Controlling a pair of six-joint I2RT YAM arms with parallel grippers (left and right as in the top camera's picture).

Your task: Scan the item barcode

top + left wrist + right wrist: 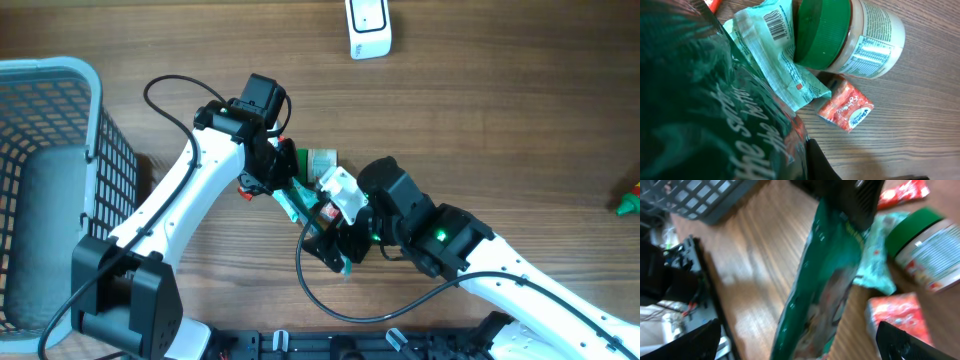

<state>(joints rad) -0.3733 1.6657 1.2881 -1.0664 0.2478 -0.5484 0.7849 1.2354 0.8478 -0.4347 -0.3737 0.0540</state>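
The left pincer [282,178] is closed on the far end of the green bag [825,280]; the right pincer [802,341] stands open, 2 fingers [695,340] flanking the bag

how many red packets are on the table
2: one red packet beside the green-lidded jar, another past the mint wrapper's far end. The green bag may hide more.
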